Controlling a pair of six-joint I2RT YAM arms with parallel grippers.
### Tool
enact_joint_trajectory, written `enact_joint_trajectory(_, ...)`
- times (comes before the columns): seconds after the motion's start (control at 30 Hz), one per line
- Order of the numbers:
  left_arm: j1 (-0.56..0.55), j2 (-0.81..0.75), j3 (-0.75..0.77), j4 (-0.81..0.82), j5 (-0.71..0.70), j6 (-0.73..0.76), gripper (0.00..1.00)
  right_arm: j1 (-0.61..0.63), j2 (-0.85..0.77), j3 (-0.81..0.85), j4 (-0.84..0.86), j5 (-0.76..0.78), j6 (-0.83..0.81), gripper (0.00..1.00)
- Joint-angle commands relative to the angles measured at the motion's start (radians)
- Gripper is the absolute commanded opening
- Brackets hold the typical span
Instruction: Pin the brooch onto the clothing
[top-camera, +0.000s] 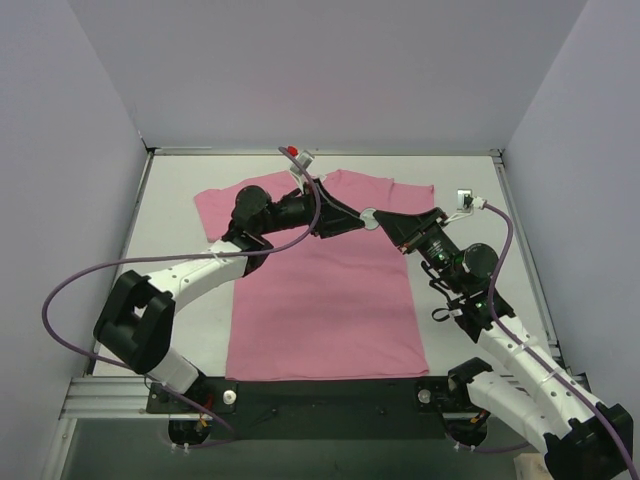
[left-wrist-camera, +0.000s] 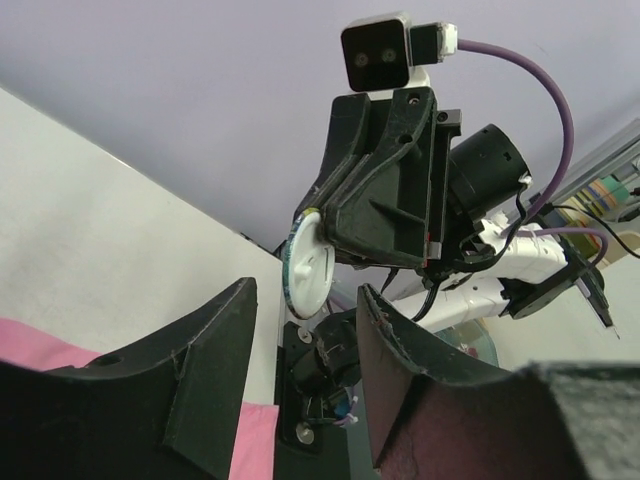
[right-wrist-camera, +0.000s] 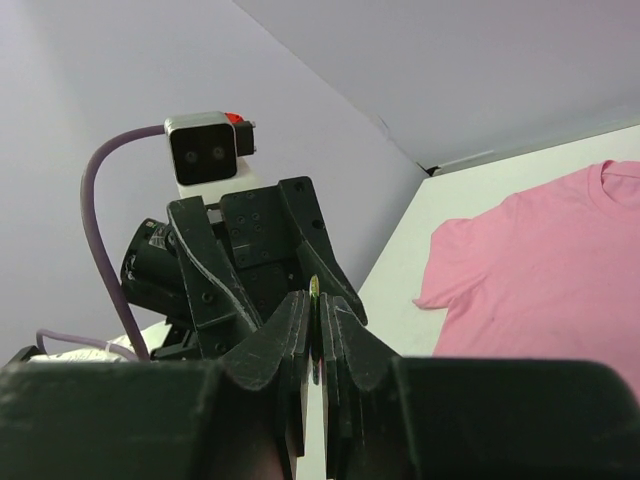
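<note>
The pink T-shirt (top-camera: 320, 290) lies flat on the table, neckline at the far side; part of it shows in the right wrist view (right-wrist-camera: 540, 260). My right gripper (top-camera: 377, 218) is shut on the brooch (top-camera: 369, 215) and holds it in the air above the shirt's upper part. The brooch is edge-on between my right gripper's (right-wrist-camera: 316, 320) pads (right-wrist-camera: 315, 292). In the left wrist view it shows a white back and a dark greenish rim (left-wrist-camera: 307, 265). My left gripper (top-camera: 353, 215) is open (left-wrist-camera: 305, 350), facing the right one, its fingers just short of the brooch.
Pale purple walls close the table (top-camera: 180, 240) on the left, far and right sides. A metal rail (top-camera: 100, 398) and a black base plate (top-camera: 330, 392) run along the near edge. Purple cables loop from both arms.
</note>
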Motion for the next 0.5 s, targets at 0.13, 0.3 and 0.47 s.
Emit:
enact_joint_trajectory(0.13,-0.025,0.042,0.059,0.189,0.03,-0.076,0.29,0.009,-0.033,0.02,0.097,0.009,0.005,0.0)
enact_joint_trajectory(0.3,-0.028,0.056,0.062,0.268,0.042,-0.123,0.18,0.009,-0.037,0.014,0.099,0.017,0.007,0.0)
enact_joint_trajectory(0.47,-0.033,0.062,0.076,0.272,0.055,-0.131,0.0,0.009,-0.034,0.017,0.09,0.014,0.007,0.0)
